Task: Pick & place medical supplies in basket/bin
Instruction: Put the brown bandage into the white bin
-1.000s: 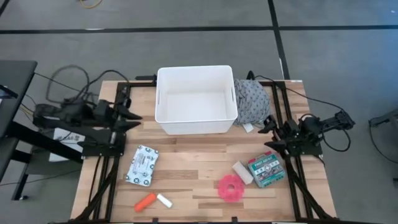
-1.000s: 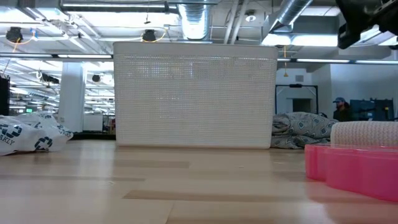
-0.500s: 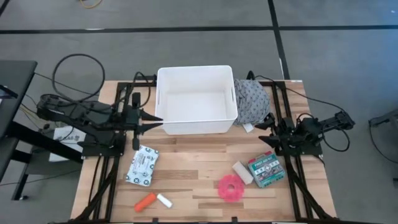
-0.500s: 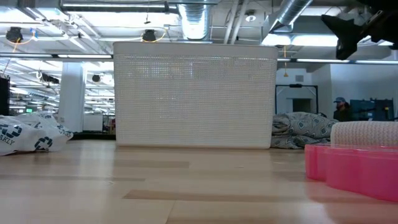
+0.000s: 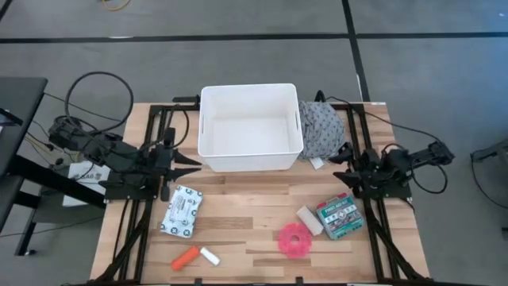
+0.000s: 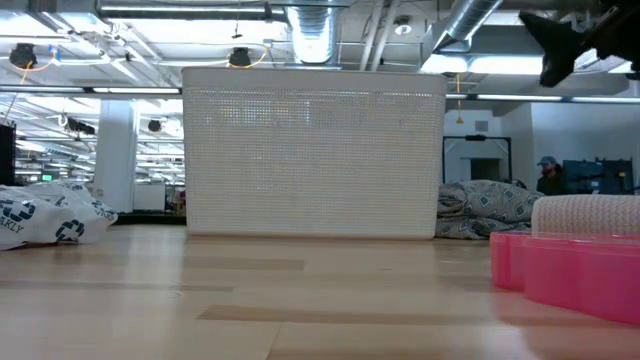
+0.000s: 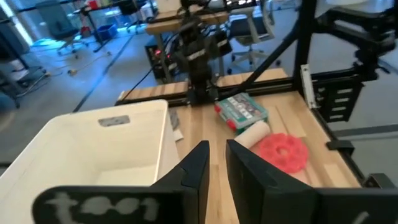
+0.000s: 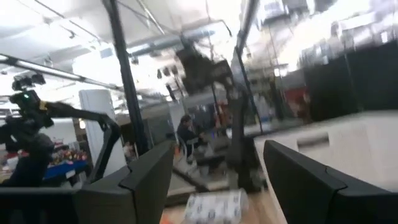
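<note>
Tub [image 5: 248, 127] textured white plastic, rounded corners | left gripper [image 5: 190, 161] jaws narrow | right gripper [image 5: 343, 163] jaws wide

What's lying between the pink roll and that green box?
From above, a beige roll lies between the pink roll and green box, against the box.

Left gripper [image 5: 193, 162] seemingly narrow, right gripper [image 5: 336, 163] agape.

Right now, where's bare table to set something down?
Free: the wood strip between the tub and the packet, and the middle between packet and pink roll. Crowded: right side, where the beige roll touches the green box.
</note>
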Controlling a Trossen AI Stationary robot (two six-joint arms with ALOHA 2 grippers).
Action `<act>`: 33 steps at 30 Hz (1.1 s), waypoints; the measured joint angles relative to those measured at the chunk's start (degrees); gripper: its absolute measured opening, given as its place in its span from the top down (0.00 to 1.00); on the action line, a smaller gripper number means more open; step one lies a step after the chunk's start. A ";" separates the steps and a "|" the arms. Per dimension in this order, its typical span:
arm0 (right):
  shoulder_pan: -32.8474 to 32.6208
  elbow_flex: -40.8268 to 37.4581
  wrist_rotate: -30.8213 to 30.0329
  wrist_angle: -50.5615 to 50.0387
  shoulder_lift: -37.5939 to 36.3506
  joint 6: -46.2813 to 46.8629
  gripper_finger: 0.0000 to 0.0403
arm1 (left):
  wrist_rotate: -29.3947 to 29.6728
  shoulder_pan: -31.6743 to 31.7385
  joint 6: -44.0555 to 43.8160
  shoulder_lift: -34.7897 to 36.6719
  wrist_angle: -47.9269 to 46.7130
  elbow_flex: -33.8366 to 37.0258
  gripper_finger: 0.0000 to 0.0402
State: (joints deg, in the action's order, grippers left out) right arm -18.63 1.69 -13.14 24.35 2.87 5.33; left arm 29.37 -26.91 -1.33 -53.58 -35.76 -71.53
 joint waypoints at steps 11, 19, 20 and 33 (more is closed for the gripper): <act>-0.57 20.25 4.53 -8.33 18.77 -2.77 0.52 | 3.12 -0.29 -1.21 0.00 0.06 0.00 0.89; -3.24 38.23 4.23 -34.81 37.83 7.66 0.54 | 3.05 -0.29 -2.09 0.00 0.06 0.00 0.89; -3.50 40.33 4.23 -38.41 39.88 8.92 0.54 | 3.04 -0.29 -2.11 0.00 0.06 0.00 0.89; -3.91 55.76 5.64 -70.14 57.99 28.17 0.44 | 2.91 -0.27 -9.34 -0.02 -5.31 0.02 0.89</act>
State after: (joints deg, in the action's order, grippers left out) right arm -22.54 57.45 -7.50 -45.79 60.86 33.50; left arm 32.28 -27.18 -10.67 -53.60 -41.07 -71.50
